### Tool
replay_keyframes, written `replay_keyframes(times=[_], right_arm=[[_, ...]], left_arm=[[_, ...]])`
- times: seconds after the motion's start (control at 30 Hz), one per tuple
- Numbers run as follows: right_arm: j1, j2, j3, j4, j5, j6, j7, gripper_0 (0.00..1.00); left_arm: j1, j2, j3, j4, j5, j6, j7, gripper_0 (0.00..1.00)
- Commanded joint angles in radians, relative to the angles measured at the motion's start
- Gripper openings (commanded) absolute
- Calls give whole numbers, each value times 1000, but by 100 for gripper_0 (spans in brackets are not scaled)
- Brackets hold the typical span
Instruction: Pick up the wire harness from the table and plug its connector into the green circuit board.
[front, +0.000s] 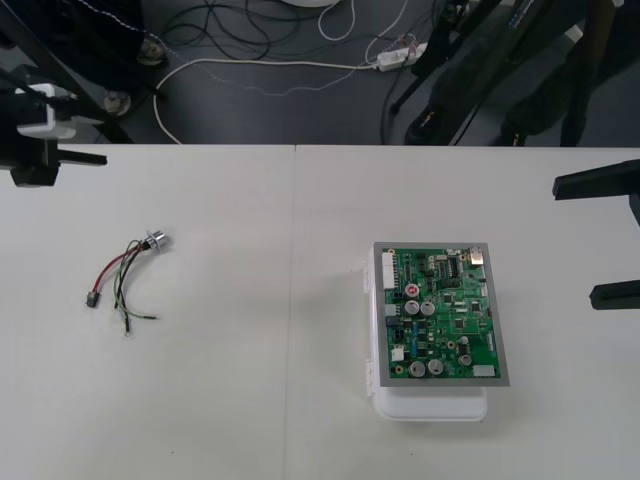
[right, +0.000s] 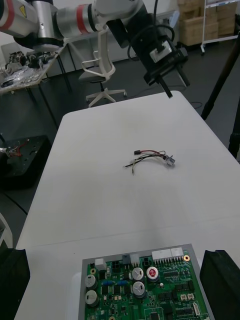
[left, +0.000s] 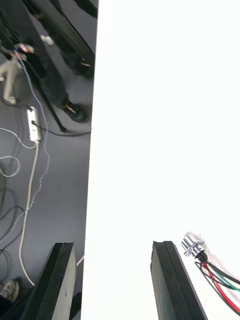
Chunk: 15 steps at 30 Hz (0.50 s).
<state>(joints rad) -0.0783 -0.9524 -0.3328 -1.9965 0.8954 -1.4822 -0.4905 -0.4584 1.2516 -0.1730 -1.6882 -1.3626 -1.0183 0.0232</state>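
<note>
Nothing is done yet: the wire harness (front: 125, 280) is seen ungrasped on the table (front: 250, 400), well apart from the green circuit board (front: 440, 315); the left gripper (left: 112, 260) and right gripper (front: 577, 240) are moving at the sides, jaws apart.

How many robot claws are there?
2. The left gripper is open at the table's far left corner, beyond the wire harness. The right gripper is open at the right edge, beside the green circuit board. None looks hidden.

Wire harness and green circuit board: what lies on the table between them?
Nothing: the front and right wrist views both show bare table between the wire harness and the green circuit board.
</note>
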Motion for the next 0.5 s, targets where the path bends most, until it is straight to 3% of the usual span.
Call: replay_keyframes(times=[0.03,0.1,0.5], right_arm=[[81,8,-94,1,-84,0,67,100],[89,8,-98,10,-99,-6,70,100],[107,11,-129,139,-216,-89,121,100]], left_arm=[[-250,78,-275,82,-20,14,-181,44],[-301,92,-342,97,-23,29,-207,44],[-853,137,-1106,222,-49,244,-526,44]])
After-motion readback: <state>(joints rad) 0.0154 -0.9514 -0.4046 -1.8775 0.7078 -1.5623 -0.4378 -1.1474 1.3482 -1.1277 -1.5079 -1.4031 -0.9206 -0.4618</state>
